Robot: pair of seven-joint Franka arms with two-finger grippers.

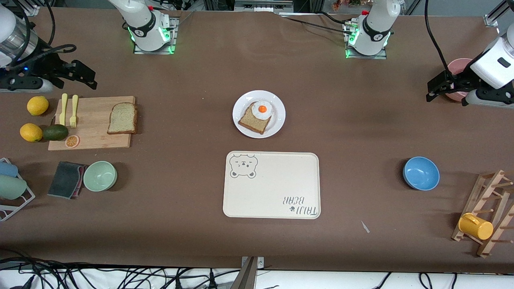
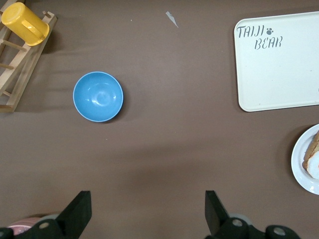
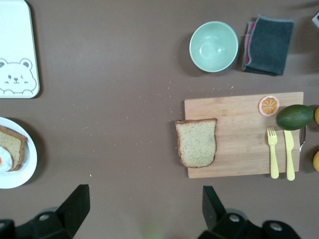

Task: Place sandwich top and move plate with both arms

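A robotics lab dressed as a kitchen: two white arms (image 1: 148, 28) bolted to metal base plates (image 1: 154, 48) on a brown-covered table (image 1: 361, 132), loose black cables (image 1: 60, 273) along its edge, and props such as a cutting board (image 1: 92, 124) and mug rack (image 1: 488, 212).

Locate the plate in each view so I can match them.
Front view: plate mid-table, just farther from the camera than the tray.
Left wrist view: plate cut off at the picture's edge.
Right wrist view: plate partly cropped at the edge.
Shared landmark: the tray's bear print.
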